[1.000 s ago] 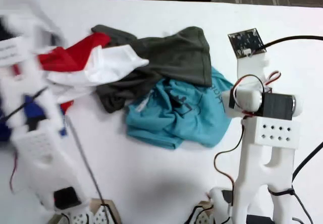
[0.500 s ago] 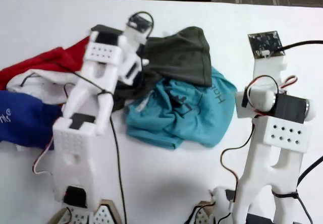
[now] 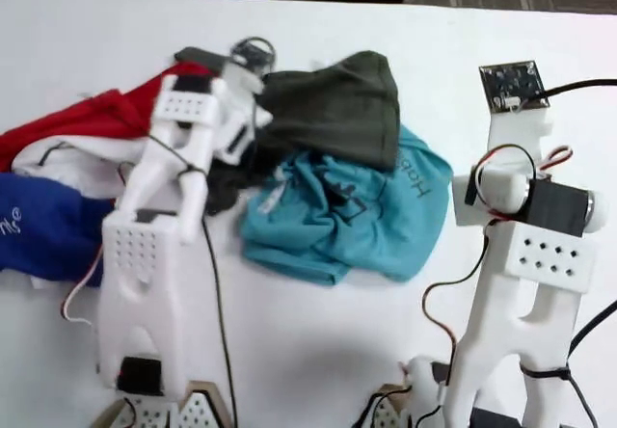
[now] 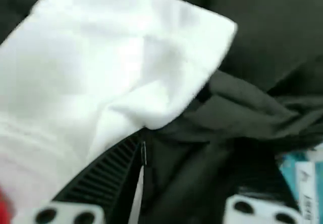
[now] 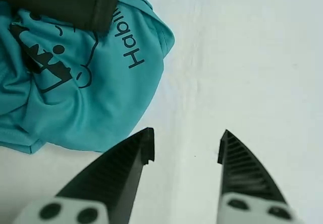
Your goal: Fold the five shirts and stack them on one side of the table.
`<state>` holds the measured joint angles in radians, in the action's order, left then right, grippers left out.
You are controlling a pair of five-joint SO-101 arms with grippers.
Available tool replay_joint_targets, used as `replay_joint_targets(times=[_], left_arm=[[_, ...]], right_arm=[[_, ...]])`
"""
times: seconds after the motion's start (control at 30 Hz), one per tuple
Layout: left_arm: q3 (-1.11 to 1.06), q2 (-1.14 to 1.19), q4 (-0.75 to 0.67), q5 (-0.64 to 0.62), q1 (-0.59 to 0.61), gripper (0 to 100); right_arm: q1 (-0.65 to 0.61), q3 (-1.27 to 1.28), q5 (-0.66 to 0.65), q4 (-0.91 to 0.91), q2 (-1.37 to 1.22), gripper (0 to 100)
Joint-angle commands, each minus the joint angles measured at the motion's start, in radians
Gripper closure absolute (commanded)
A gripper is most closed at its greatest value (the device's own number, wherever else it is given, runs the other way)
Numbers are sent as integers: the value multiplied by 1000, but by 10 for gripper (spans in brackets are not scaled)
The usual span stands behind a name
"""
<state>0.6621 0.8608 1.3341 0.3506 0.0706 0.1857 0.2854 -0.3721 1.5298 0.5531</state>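
Far left edge of the table: we see a blue shirt, bunched up and partly cut off by the frame. Just above it lies a white shirt, with a red shirt touching it on the far side. All three are crumpled and none is folded.

Next, the left arm rises from the near edge and leans over this heap. The left gripper is down in the cloth where the white shirt meets a dark grey shirt. In the left wrist view a flap of white fabric lies right against the gripper, with dark fabric beside and under it. We cannot tell if this gripper is released or grasping anything.

In the middle, the dark grey shirt is rumpled and its near edge lies on top of a teal shirt. The teal one is a loose lump with black print on it, sitting nearer to us than the dark one.

On the right, the right arm stands upright just beside the teal shirt. The right gripper is released, jaws spread apart and holding nothing. It hangs over bare table just next to the teal shirt's edge, not touching it.
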Motion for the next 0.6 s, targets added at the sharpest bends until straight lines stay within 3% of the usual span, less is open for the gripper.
replay_joint_targets(times=[0.0, 0.27, 0.57], left_arm=[[156, 6, 51, -49, 170, 989], [496, 12, 252, -74, 465, 975], [920, 15, 345, -109, 979, 975]], right_arm=[[8, -3, -3, 4, -1, 783], [5, 43, -3, -33, -1, 783], [4, 78, 5, -79, -1, 785]])
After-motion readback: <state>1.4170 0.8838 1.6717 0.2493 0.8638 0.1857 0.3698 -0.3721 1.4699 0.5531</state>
